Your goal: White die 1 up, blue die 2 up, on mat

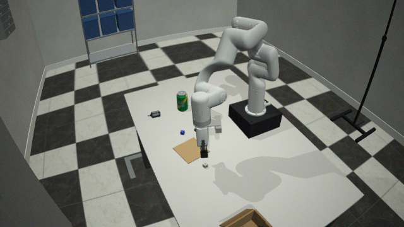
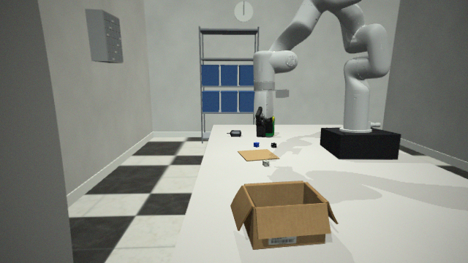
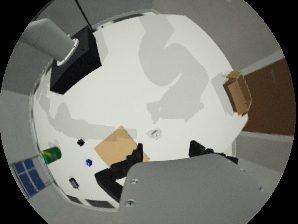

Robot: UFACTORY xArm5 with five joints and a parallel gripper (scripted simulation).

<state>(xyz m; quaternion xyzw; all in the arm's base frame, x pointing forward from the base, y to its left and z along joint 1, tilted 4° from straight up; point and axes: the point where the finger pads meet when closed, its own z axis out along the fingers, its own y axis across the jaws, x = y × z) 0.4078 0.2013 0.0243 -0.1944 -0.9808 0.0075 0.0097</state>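
The white die [image 1: 205, 164] sits on the table just off the near corner of the brown mat [image 1: 189, 149]. It also shows in the exterior view [image 2: 266, 163] and the wrist view [image 3: 157, 133]. The blue die [image 1: 182, 132] sits on the table beyond the mat's far side, off it. The black die [image 2: 273, 145] sits on the table right of the blue die [image 2: 256, 145]; the arm hides it in the top view. My gripper [image 1: 204, 152] points straight down above the mat's right edge, open and empty, well above the table.
A green can [image 1: 182, 101] and a small dark gadget [image 1: 155, 114] stand farther back on the table. The arm's black base [image 1: 255, 118] is at the right. An open cardboard box [image 2: 283, 213] stands at the near end of the table.
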